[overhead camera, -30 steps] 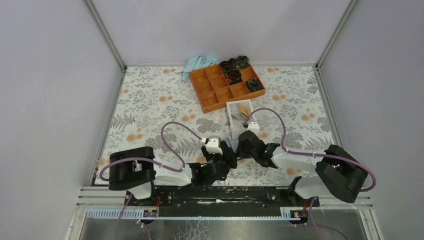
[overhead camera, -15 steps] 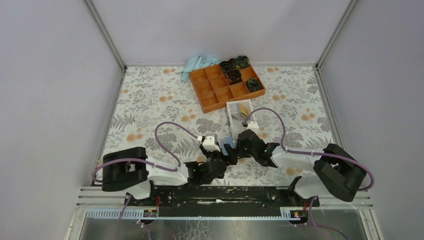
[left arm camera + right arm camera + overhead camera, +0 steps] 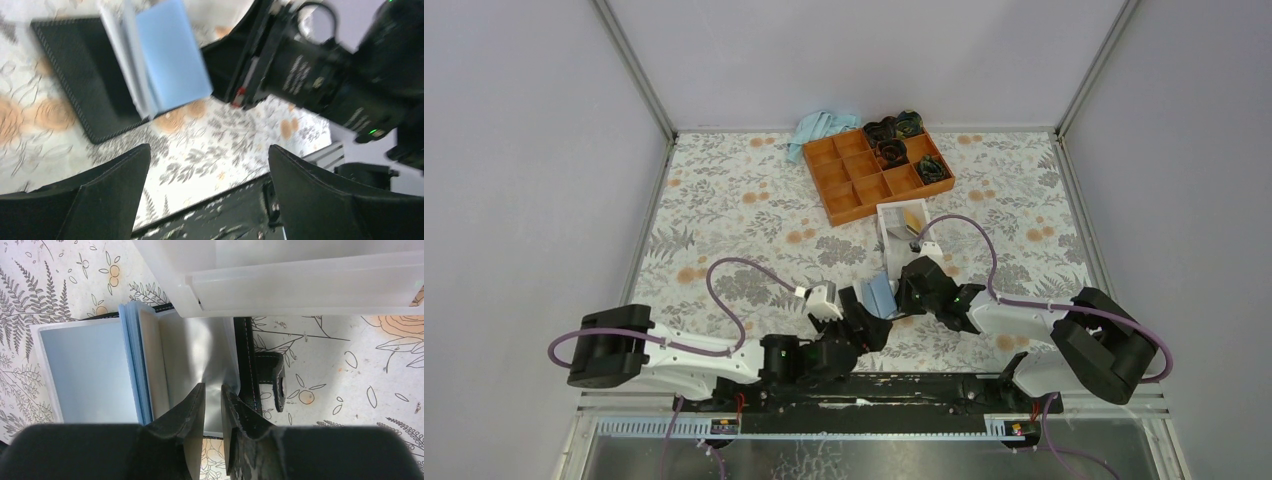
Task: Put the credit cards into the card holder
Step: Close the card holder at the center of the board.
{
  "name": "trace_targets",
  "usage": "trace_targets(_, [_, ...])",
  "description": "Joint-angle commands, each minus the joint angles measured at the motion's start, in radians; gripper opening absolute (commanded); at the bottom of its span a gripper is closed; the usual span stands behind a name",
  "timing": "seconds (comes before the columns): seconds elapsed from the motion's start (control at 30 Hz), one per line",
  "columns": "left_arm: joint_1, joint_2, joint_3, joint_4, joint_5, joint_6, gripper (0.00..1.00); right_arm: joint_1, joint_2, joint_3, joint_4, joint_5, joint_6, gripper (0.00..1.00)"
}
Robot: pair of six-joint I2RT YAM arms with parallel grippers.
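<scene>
A: Top view?
B: The card holder [image 3: 879,293] is shown opened between the left gripper [image 3: 864,312] and the right gripper [image 3: 902,298].
A: Wrist views?
B: Left jaws are spread wide, nothing held. Right jaws are nearly pressed together, a clear leaf of the card holder being pinched

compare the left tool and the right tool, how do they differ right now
The left tool is wide open; the right tool is nearly shut. The left tool holds nothing, while the right tool appears to pinch a clear sleeve of the open card holder. The left tool sits clear of the card holder; the right tool touches it. Both have two black fingers.
</scene>
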Motion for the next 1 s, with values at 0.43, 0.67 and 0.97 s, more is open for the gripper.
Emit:
trace_targets(0.43, [-0.058,-0.002,-0.101,-0.273,0.017,-0.498,1.00,-0.009,0.072,-0.057,-0.119,-0.104,-0.018,0.26])
trace_targets(0.67, [-0.048,0.046,-0.119,-0.199,-0.083,-0.486,1.00,-0.011,0.075,-0.054,-0.119,-0.106,-0.019,0.26])
trace_targets(0.97, [0.053,0.149,-0.141,0.029,-0.086,-0.356,1.00,-0.010,0.082,-0.057,-0.117,-0.111,-0.013,0.26])
